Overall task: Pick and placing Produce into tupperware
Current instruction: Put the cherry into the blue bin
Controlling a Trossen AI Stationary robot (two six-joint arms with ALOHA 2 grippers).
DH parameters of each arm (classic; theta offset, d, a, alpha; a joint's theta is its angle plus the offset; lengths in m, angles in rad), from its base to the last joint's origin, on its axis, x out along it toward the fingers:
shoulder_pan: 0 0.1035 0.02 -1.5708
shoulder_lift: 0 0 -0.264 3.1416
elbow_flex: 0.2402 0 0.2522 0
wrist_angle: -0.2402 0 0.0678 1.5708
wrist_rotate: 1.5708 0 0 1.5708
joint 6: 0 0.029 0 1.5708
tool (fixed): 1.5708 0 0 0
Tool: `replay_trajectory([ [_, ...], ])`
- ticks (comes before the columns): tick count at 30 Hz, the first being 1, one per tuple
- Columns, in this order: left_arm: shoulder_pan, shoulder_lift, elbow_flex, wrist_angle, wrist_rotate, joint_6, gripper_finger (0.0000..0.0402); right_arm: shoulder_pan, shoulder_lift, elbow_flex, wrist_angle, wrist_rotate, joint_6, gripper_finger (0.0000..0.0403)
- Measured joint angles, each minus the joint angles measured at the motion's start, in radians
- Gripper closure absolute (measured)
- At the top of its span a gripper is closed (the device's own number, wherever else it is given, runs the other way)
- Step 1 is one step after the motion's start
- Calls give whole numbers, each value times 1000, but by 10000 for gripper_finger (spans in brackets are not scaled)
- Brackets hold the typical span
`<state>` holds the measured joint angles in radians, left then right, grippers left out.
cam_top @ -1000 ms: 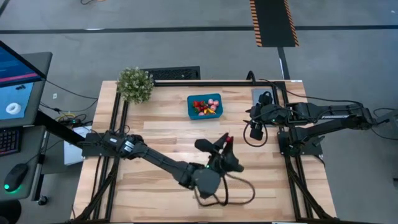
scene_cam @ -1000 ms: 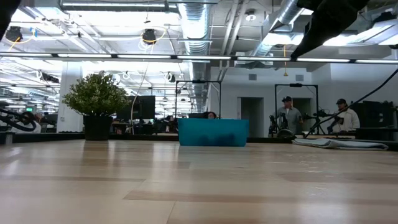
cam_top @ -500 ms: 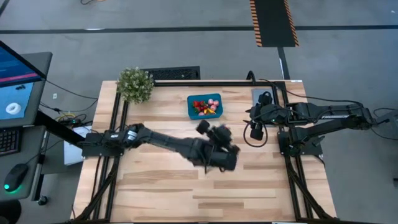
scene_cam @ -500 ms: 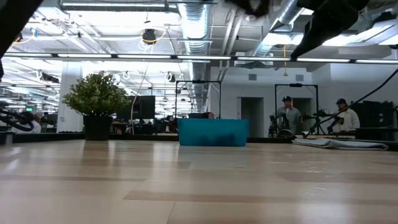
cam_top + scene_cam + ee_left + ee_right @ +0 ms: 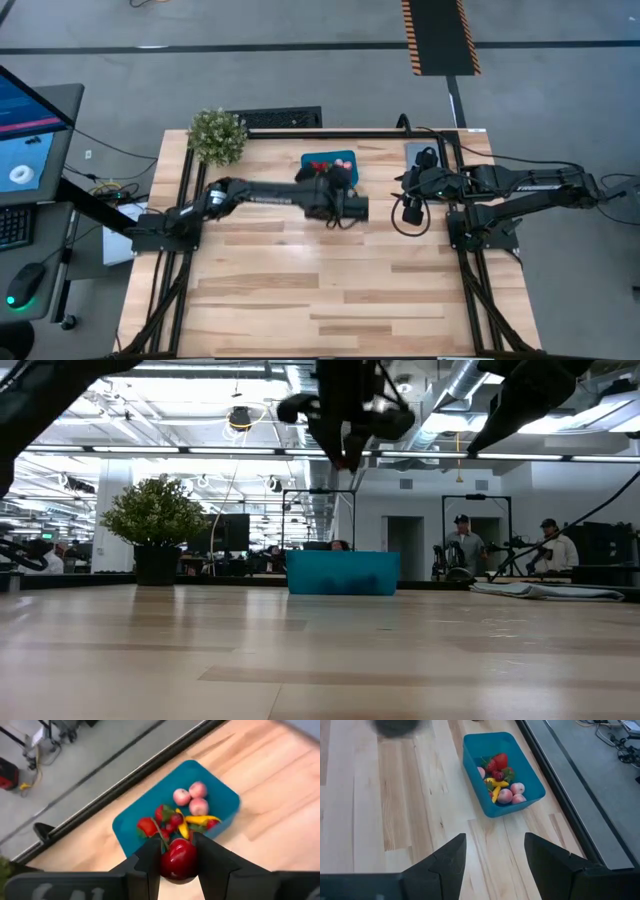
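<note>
Above the small teal-blue rectangular plastic tupperware (image 5: 175,815), the left end effector (image 5: 179,857) gripped a glossy dark red cherry (image 5: 178,860); the right end effector (image 5: 495,852) waited wide.

Teal-blue tupperware (image 5: 502,774) with rounded corners, sitting flat and open-topped near the far edge of the counter (image 5: 300,270). Inside — a loose heap of produce (image 5: 182,815): three pink pieces (image 5: 191,800) clustered toward one end, red strawberries (image 5: 497,763) with green tops toward the other, a curved yellow piece (image 5: 496,784) and small dark red cherries between them. One more glossy dark red piece (image 5: 178,859) held above the tupperware's near rim — pinched between the two fingers of the left claw (image 5: 178,861), clear of the heap below.
</note>
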<state>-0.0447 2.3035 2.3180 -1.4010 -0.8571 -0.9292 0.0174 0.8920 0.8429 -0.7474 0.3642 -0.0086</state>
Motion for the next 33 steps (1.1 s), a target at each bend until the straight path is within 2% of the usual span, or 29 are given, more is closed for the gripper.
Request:
replay_trajectory([
  [5, 105, 2, 0, 81, 43, 140, 310, 0, 0, 0, -1, 0, 0, 178],
  [15, 269, 3, 0, 306, 338, 327, 310, 0, 0, 0, -2, 0, 0, 178],
  [20, 307, 4, 0, 325, 458, 317, 310, 0, 0, 0, -2, 0, 1, 178],
  [26, 313, 8, -114, 485, 544, 302, 310, 0, 0, 0, -2, 0, 1, 178],
  [29, 312, 2, -218, 604, 577, 268, 310, 0, 0, 0, -2, 0, 1, 178],
  [33, 314, 11, -315, 673, 637, 222, 310, 0, 0, 0, -2, 0, 1, 178],
])
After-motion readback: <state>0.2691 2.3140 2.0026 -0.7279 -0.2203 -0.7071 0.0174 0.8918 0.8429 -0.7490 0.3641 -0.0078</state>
